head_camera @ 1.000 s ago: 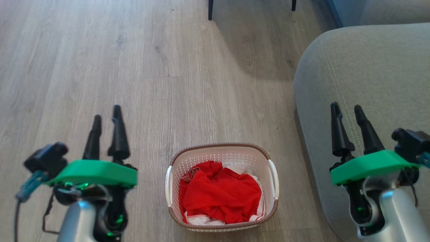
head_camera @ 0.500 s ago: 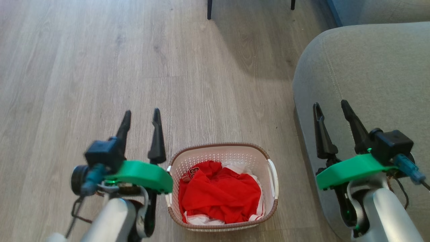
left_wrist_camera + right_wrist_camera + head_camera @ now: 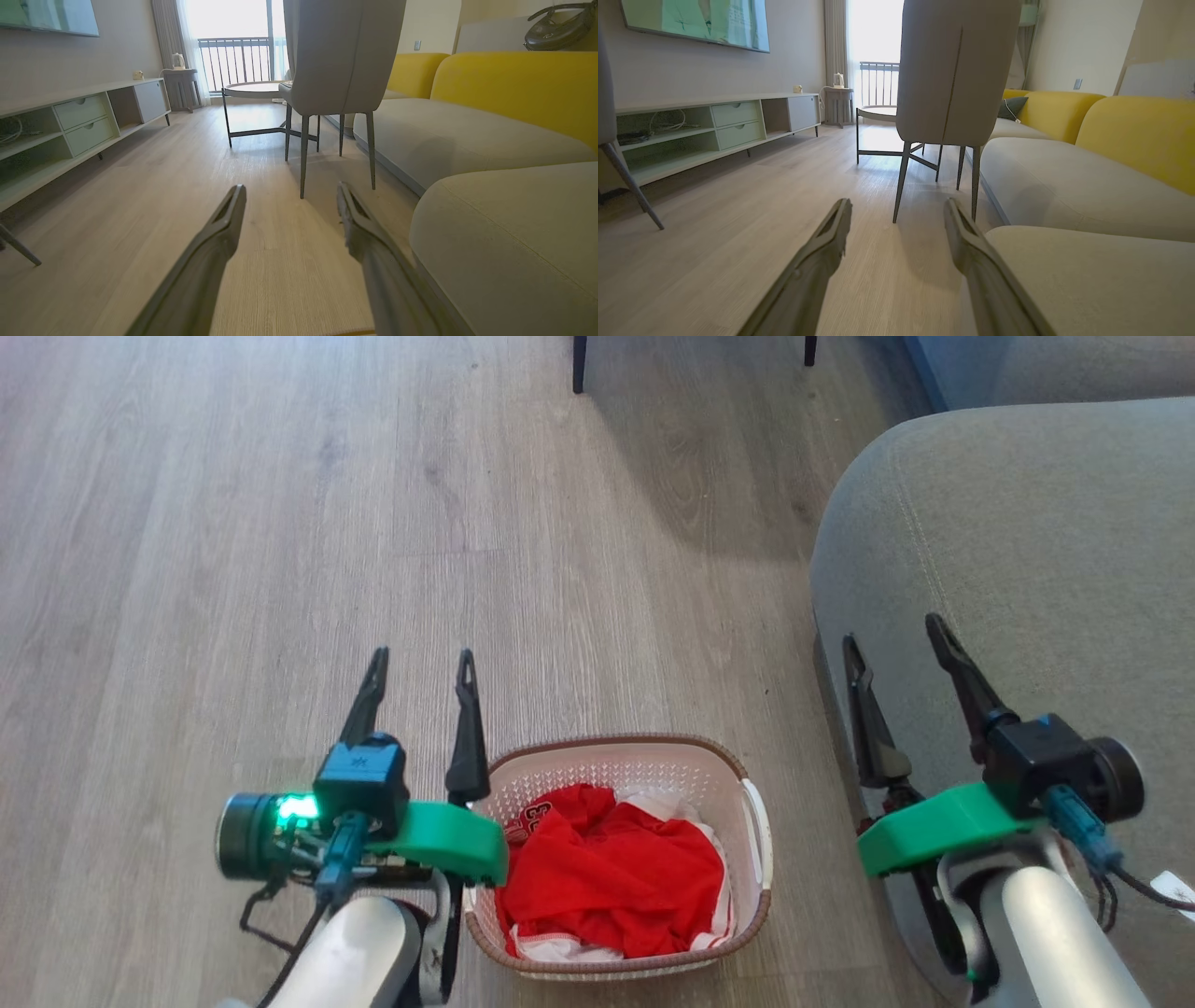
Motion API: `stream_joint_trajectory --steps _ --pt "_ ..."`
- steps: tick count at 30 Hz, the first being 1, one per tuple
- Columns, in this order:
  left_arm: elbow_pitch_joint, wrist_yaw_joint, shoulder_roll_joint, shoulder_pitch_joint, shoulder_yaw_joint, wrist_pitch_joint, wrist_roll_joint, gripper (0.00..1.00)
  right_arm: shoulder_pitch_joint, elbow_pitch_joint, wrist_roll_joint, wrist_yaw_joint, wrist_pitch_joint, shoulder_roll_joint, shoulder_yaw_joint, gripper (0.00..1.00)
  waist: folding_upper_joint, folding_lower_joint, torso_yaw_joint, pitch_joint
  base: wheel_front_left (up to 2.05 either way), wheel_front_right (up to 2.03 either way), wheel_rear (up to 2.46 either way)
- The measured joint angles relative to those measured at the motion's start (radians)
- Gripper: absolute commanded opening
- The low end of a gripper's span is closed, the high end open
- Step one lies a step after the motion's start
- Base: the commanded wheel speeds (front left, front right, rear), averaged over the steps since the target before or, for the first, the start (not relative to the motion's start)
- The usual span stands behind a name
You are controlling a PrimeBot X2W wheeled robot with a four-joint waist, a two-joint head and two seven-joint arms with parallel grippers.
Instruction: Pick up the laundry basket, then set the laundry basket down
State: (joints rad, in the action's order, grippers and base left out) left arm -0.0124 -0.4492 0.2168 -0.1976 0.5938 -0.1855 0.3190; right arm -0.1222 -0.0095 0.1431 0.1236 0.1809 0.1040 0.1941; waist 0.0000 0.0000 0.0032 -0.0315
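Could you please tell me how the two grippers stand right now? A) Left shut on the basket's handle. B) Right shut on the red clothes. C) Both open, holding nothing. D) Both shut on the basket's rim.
C: the left gripper and the right gripper each show spread fingers with nothing between them, and the laundry basket sits on the floor ungrasped.

Pale wood-plank floor (image 3: 280, 523); grey sofa (image 3: 1018, 541) with yellow back cushions (image 3: 509, 84) at right. Grey chair (image 3: 341, 56) on dark legs, round table (image 3: 254, 88) behind it. Low drawer cabinet (image 3: 714, 121) along the left wall.
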Motion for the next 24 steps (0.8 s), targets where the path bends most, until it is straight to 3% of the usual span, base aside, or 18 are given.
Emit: stream_joint_trajectory --steps 4,9,17,20,24 --pt "0.041 -0.035 -0.007 0.000 -0.027 -0.011 -0.010 1.00 -0.002 -0.036 -0.042 0.000 0.015 -0.001 -0.002 1.00 0.0000 0.0000 0.001 -0.003 0.00 0.00 0.00" --pt "0.059 0.013 -0.029 0.012 -0.078 -0.028 -0.020 1.00 -0.009 -0.053 -0.081 0.000 0.031 -0.012 -0.018 1.00 0.0000 0.0000 0.004 -0.004 0.00 0.00 0.00" --pt "0.015 0.188 -0.128 0.084 -0.250 -0.045 -0.028 1.00 -0.003 0.029 -0.075 0.000 0.052 -0.038 -0.062 1.00 0.0000 0.0000 0.007 0.003 0.00 0.00 0.00" --pt "-0.059 0.284 -0.151 0.100 -0.308 -0.055 -0.050 1.00 0.003 0.058 -0.100 0.000 0.063 -0.040 -0.076 1.00 0.0000 0.0000 0.007 0.004 0.00 0.00 0.00" --pt "-0.141 0.359 -0.162 0.100 -0.326 -0.070 -0.080 1.00 0.003 0.082 -0.123 0.000 0.070 -0.047 -0.076 1.00 0.0000 0.0000 0.006 0.003 0.00 0.00 0.00"
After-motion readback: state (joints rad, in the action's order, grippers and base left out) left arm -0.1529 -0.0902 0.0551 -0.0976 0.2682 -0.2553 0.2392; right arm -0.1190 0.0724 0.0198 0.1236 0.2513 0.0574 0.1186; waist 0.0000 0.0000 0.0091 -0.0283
